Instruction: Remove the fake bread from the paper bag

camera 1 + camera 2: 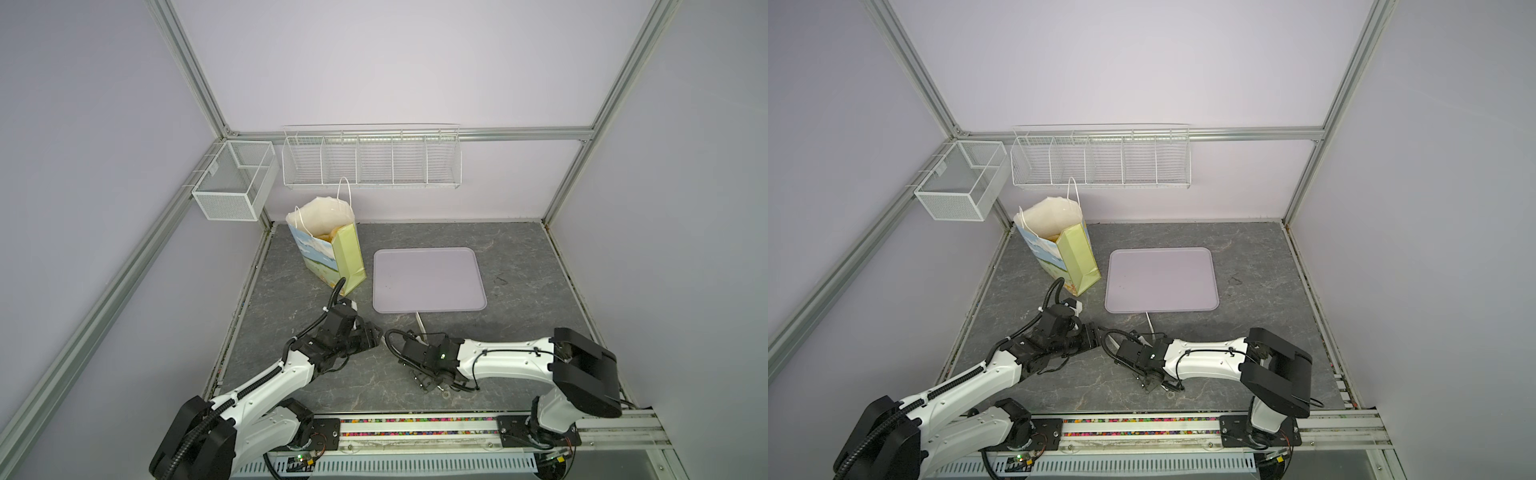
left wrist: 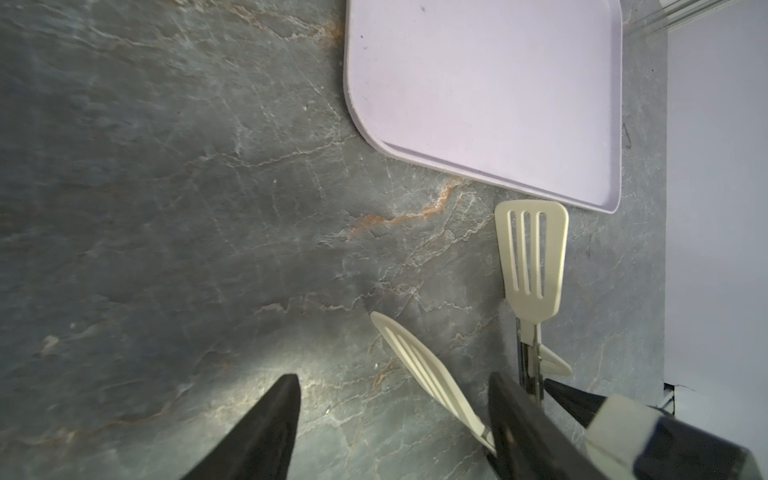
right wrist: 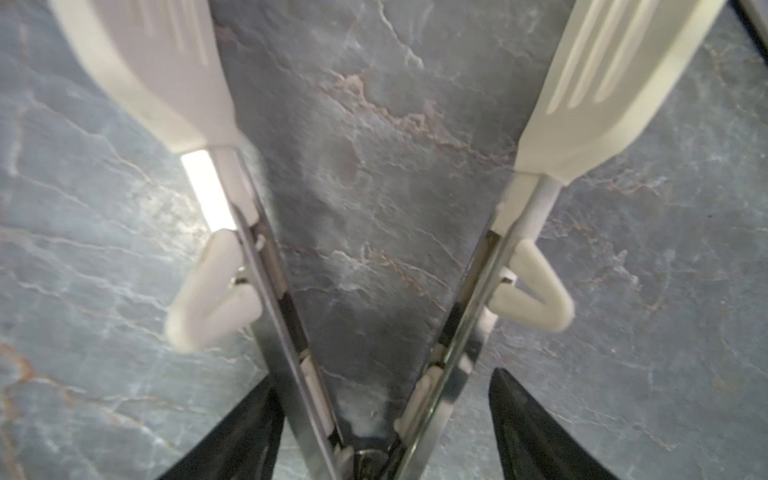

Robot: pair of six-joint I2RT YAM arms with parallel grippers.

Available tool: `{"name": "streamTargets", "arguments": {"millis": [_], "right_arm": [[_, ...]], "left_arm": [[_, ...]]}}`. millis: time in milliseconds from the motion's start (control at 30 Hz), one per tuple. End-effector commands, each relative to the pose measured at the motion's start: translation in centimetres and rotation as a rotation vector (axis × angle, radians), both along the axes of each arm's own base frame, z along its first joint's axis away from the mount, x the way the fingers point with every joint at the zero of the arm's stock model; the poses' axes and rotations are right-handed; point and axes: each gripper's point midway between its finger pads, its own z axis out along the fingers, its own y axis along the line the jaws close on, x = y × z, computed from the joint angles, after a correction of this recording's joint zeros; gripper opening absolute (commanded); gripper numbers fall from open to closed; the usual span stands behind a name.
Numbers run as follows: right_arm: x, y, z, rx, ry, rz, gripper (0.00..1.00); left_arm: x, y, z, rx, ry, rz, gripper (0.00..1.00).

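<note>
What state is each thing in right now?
paper bag: upright, mouth open.
fake bread: in the bag, only a sliver showing.
tray: lying flat, nothing on it.
left gripper: open, empty.
right gripper: spread wide astride the tongs; grip unclear.
tongs: arms spread in a V.

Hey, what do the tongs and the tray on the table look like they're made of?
The tongs: bright arms that mirror the light, so probably polished steel. The slotted cream heads are matte, likely plastic or silicone. The tray: smooth matte lavender in one piece with a low raised rim, so likely moulded plastic or silicone; the look leaves that open.
</note>
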Motion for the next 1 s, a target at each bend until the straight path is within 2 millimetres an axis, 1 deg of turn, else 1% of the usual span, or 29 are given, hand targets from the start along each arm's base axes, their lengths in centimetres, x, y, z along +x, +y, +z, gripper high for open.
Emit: {"name": "streamTargets", "arguments": {"millis": [0,100,167,300,367,433,500,533,600,667,767,867,967], "right_arm": [[-0.1,0.1,0.2,0.008,0.006,-0.016,0.78],[-0.1,-0.1,0.6,0.026,0.002,-0.024,0.79],[-0.2,0.0,0.5,0.040,0.008,-0.029,0.79],[-0.3,0.2,-1.1,0.028,0.045,-0.037,0.78],[-0.4,0.3,-2.1,0.017,0.065,-0.043,0.75],[-0.6,0.5,-2.7,0.015,0.077,-0.044,0.67],[-0.8,0.6,-3.0,0.009,0.083,-0.043,0.53],[-0.8,0.5,-3.0,0.004,0.079,-0.039,0.47],[-0.7,0.4,-2.7,-0.005,0.058,-0.032,0.35],[-0.6,0.2,-2.0,-0.011,0.030,-0.023,0.27],[-0.2,-0.1,-0.8,-0.012,-0.025,-0.017,0.19],[0.3,-0.4,0.5,-0.004,-0.078,-0.024,0.13],[0.9,-0.5,2.2,0.018,-0.128,-0.036,0.08]], "left_arm": [[0.6,-0.5,0.3,-0.032,-0.008,0.010,0.71],[0.6,-0.8,0.2,-0.042,-0.001,0.005,0.70],[0.6,-0.9,0.1,-0.048,0.001,0.000,0.70],[0.5,-1.0,0.0,-0.052,0.002,-0.003,0.70],[0.4,-1.0,-0.1,-0.050,0.007,-0.007,0.70],[0.4,-1.1,-0.1,-0.048,0.008,-0.013,0.70],[0.4,-1.1,-0.1,-0.043,0.010,-0.018,0.70],[0.4,-1.1,-0.1,-0.041,0.009,-0.019,0.70],[0.6,-1.1,0.1,-0.038,0.003,-0.019,0.70],[0.7,-1.2,0.3,-0.040,-0.008,-0.024,0.70],[0.9,-1.4,1.0,-0.039,-0.033,-0.039,0.70],[1.0,-1.5,2.1,-0.045,-0.069,-0.061,0.70],[1.1,-1.7,4.0,-0.058,-0.138,-0.093,0.72]]}}
